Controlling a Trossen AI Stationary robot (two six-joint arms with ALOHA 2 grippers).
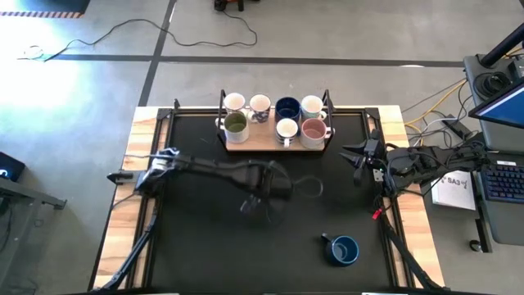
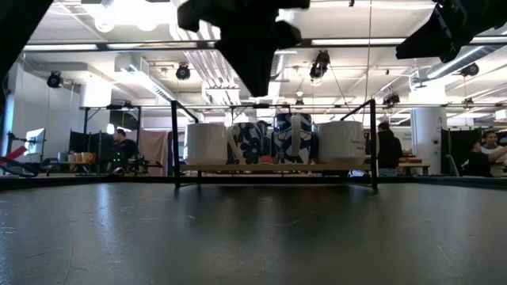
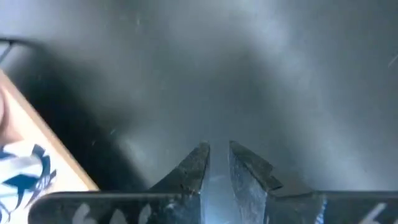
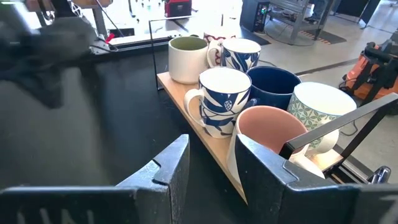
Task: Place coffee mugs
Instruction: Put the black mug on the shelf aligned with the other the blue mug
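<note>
Black table [image 1: 205,246]: left claw [image 3: 216,163] nearly closed, holding nothing.

wooden tray [image 1: 270,146] far table edge | laptop [image 1: 503,106] right | people [image 2: 388,150] behind

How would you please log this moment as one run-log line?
left gripper: mid-table, empty, nearly shut | right gripper: right edge, open, waiting | tray: seven mugs | blue mug: alone on mat, front right

Overhead view straight down, low view level across table, both showing mug tray [image 1: 274,146].
</note>
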